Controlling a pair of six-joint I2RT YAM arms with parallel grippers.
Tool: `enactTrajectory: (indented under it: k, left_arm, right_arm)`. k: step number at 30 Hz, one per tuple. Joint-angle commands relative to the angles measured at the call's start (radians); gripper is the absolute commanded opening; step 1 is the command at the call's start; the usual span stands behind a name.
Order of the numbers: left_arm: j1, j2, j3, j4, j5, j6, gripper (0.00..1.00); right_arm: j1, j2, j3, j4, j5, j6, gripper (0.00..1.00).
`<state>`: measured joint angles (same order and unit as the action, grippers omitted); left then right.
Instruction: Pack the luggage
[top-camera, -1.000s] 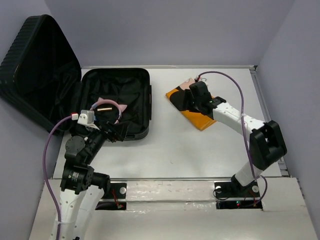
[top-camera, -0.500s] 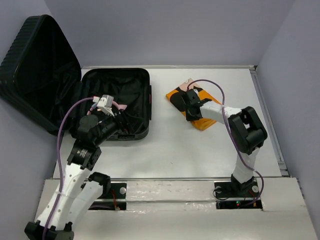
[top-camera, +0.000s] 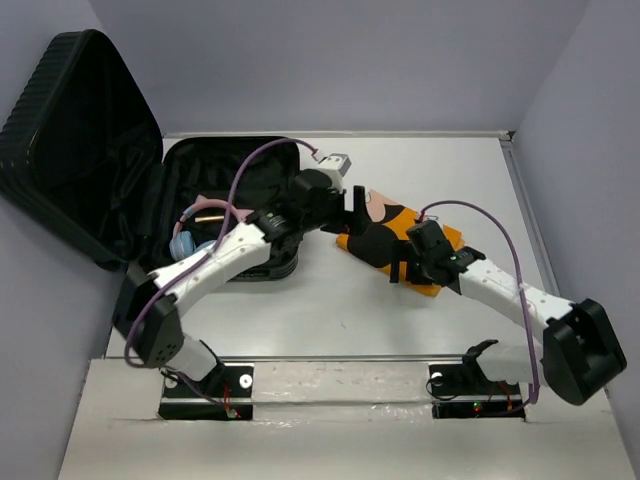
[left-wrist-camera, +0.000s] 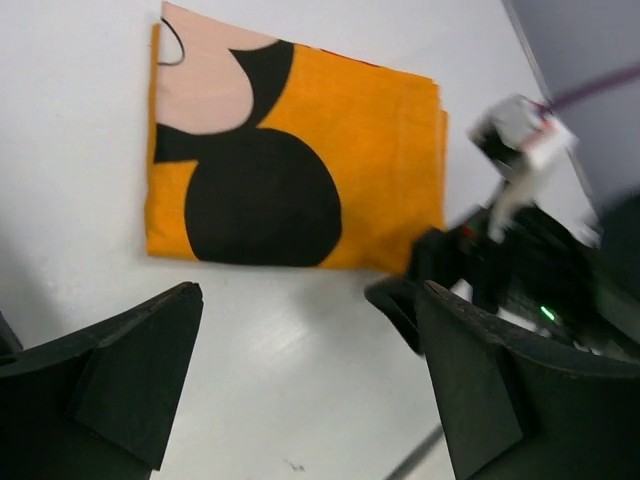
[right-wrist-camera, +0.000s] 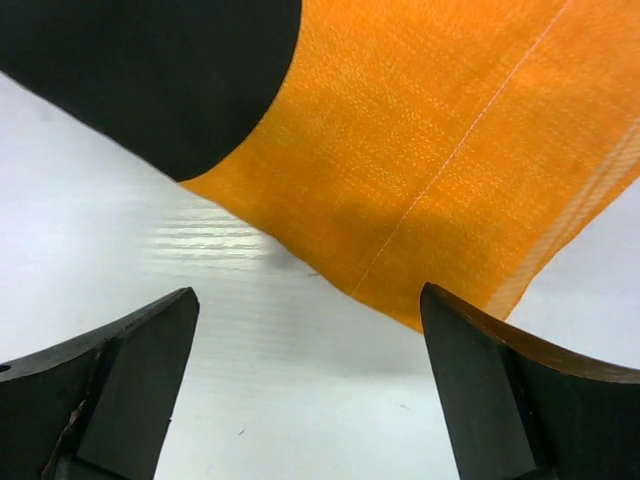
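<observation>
Hovering with jaws apart, the left pincer (left-wrist-camera: 308, 298) and the right pincer (right-wrist-camera: 308, 295) bracket the folded orange cloth (top-camera: 375, 240), lying diagonally centre-right on the desk (top-camera: 330, 300), with the open luggage (top-camera: 80, 130) upper left, nearer the left arm.

Both arms (top-camera: 215, 262) have white links (top-camera: 495, 285), black joints (top-camera: 583, 350), purple cables (top-camera: 460, 203) and black claw fingers (right-wrist-camera: 110, 385).

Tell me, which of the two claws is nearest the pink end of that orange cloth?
The left gripper, reaching across from the luggage; it hovers by the pink end of the cloth, whereas the right gripper is at the opposite, near edge.
</observation>
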<state>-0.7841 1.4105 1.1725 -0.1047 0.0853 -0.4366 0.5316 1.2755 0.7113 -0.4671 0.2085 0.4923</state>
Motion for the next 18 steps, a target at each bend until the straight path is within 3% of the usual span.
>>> enactTrajectory:
  k: [1, 9, 14, 18]
  left_arm:
    - [-0.003, 0.210, 0.211, -0.088, -0.117, 0.087, 0.99]
    - [0.005, 0.686, 0.672, -0.315, -0.298, 0.151, 0.98]
    - [0.040, 0.927, 0.929, -0.400, -0.226, 0.151, 0.89]
    - [0.052, 0.985, 0.949, -0.403, -0.205, 0.153, 0.88]
  right_arm:
    - [-0.031, -0.142, -0.016, 0.016, -0.009, 0.029, 0.98]
    - [-0.235, -0.312, -0.023, 0.036, 0.035, 0.052, 0.96]
    - [-0.326, -0.369, -0.050, 0.058, 0.048, 0.072, 0.95]
    - [-0.378, -0.361, -0.084, 0.090, 0.043, 0.080, 0.95]
